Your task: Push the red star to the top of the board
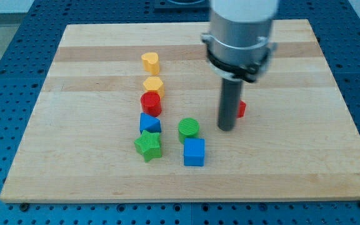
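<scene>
**Tip beside the red star, push toward the top not yet made**

Camera view gives us the whole wooden board (pixel 92 181) on a blue perforated bench (pixel 5 75), with our arm coming down from the view's top. We carry no jaws to spread or pinch; our tool is a plain dark rod, and my tip (pixel 227 129) rests on the board right of centre. The red star (pixel 240 109) peeks out just beside the rod on the view's right, mostly hidden behind it, so we cannot tell whether the two are touching.

We judge this to be the approach step: the star sits about mid-board, well short of the top edge. The next move calls for us to bring my tip round to the star's lower side and push toward the view's top, keeping the line centred so the star does not slip sideways.

Other blocks stand well apart to the view's left: a yellow heart (pixel 150 62), a yellow hexagon (pixel 152 85), a red cylinder (pixel 150 103), a blue block (pixel 149 122) of unclear shape, a green star (pixel 148 145), a green cylinder (pixel 189 129) and a blue cube (pixel 194 152). None lies between the star and the top edge.
</scene>
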{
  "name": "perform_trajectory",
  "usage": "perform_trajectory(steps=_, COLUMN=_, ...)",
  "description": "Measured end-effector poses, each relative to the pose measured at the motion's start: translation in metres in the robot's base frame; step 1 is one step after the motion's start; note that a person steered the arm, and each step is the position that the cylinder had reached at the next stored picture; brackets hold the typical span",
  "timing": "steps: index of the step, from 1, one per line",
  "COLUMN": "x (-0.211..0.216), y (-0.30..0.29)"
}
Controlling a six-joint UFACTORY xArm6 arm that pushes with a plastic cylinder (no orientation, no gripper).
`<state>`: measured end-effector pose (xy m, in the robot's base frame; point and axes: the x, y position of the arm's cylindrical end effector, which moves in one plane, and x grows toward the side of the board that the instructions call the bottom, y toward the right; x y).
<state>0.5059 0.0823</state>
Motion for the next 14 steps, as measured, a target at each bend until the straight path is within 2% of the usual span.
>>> perform_trajectory(steps=1, x=0.007, y=0.048)
perform_trajectory(steps=2, x=-0.028, y=0.015)
perform_trajectory(steps=3, x=-0.043, y=-0.020)
perform_trajectory(steps=4, x=-0.053, y=-0.032)
perform_trajectory(steps=5, x=-0.038, y=-0.030)
perform_trajectory(steps=6, x=-0.038, y=-0.052)
perform_trajectory(steps=8, x=-0.097, y=-0.053)
perform_trajectory(steps=10, x=-0.127, y=-0.042)
perform_trajectory(steps=14, x=-0.144, y=-0.045)
